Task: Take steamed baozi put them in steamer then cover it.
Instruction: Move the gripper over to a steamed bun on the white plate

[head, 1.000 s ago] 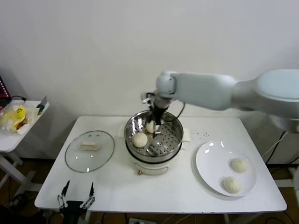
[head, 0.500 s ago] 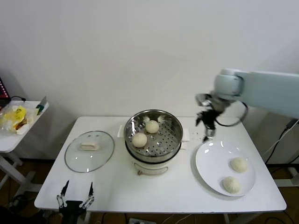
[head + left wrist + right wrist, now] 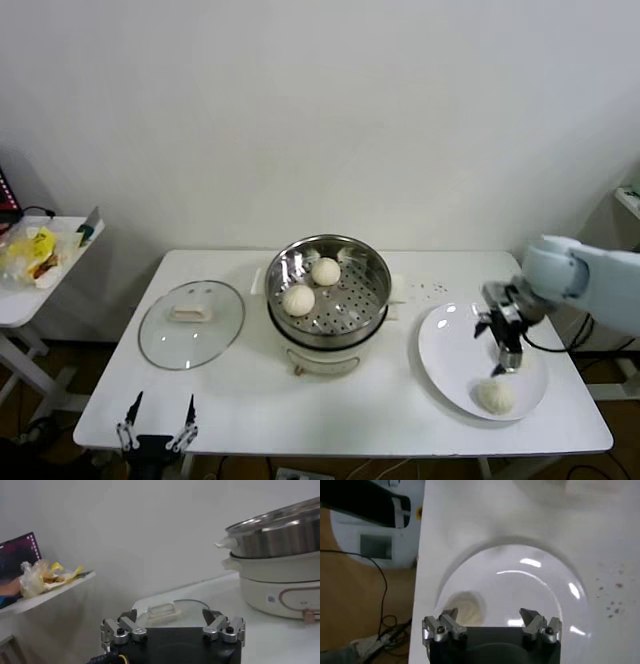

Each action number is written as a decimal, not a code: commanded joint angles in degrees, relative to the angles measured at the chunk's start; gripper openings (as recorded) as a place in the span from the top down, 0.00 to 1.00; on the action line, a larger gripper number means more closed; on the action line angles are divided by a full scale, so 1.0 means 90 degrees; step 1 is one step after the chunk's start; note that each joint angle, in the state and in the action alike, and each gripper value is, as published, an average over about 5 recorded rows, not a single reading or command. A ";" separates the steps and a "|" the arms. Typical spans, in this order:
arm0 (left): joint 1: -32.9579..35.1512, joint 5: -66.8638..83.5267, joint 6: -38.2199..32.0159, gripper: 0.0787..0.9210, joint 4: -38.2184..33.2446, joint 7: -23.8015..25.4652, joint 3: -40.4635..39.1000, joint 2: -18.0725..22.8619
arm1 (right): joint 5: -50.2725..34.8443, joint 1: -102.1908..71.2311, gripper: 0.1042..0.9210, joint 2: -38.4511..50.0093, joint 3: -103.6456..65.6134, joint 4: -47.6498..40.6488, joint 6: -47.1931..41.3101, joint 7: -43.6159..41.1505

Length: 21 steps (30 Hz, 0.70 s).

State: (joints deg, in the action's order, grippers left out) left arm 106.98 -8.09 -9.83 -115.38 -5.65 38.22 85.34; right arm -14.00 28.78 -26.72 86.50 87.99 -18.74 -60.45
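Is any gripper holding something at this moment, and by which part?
Nothing is held. The right gripper is open above the plate; the left gripper is open and parked.

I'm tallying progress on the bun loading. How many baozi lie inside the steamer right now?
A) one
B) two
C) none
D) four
B: the head view shows two baozi on the perforated floor of the steamer, while another bun waits on the white plate under the open right gripper; the cover lies on the table to the left.
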 commanded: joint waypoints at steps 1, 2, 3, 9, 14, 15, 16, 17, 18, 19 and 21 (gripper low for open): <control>-0.0012 -0.0101 -0.0007 0.12 0.0086 -0.0001 -0.0048 0.0107 | 0.0972 -0.1718 0.12 0.0471 -0.1130 -0.0293 0.0100 -0.0088; -0.0012 -0.0108 -0.0009 0.12 0.0091 -0.0003 -0.0050 0.0113 | 0.0992 -0.1793 0.12 0.0440 -0.1190 -0.0336 0.0100 -0.0089; -0.0012 -0.0111 -0.0011 0.12 0.0097 -0.0005 -0.0050 0.0116 | 0.1022 -0.1870 0.12 0.0409 -0.1251 -0.0379 0.0101 -0.0088; 0.0013 -0.0100 -0.0038 0.12 0.0103 -0.0008 -0.0029 0.0129 | 0.1160 -0.2216 0.12 0.0175 -0.1594 -0.0685 0.0124 -0.0026; 0.0067 -0.0120 -0.0082 0.12 0.0120 -0.0010 -0.0039 0.0162 | 0.1054 -0.2283 0.12 -0.0026 -0.1642 -0.0739 0.0108 -0.0004; 0.0076 -0.0125 -0.0090 0.12 0.0126 -0.0012 -0.0036 0.0164 | 0.1032 -0.2295 0.12 -0.0062 -0.1650 -0.0747 0.0100 0.0004; 0.0082 -0.0128 -0.0096 0.12 0.0131 -0.0013 -0.0032 0.0163 | 0.1021 -0.2306 0.12 -0.0098 -0.1664 -0.0760 0.0097 0.0011; 0.0087 -0.0129 -0.0102 0.12 0.0135 -0.0014 -0.0026 0.0161 | 0.1007 -0.2309 0.12 -0.0134 -0.1678 -0.0776 0.0094 0.0016; 0.0091 -0.0129 -0.0106 0.12 0.0138 -0.0015 -0.0021 0.0159 | 0.0994 -0.2310 0.12 -0.0168 -0.1690 -0.0791 0.0092 0.0021; 0.0094 -0.0129 -0.0109 0.12 0.0139 -0.0016 -0.0016 0.0157 | 0.0979 -0.2303 0.12 -0.0194 -0.1695 -0.0802 0.0091 0.0019; 0.0100 -0.0131 -0.0111 0.12 0.0138 -0.0019 -0.0011 0.0157 | 0.0952 -0.2288 0.12 -0.0239 -0.1696 -0.0819 0.0091 0.0009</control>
State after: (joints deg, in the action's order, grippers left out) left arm 107.76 -9.10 -10.69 -114.21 -5.77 38.06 86.71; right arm -6.21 11.39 -27.49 73.82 82.04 -18.01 -60.51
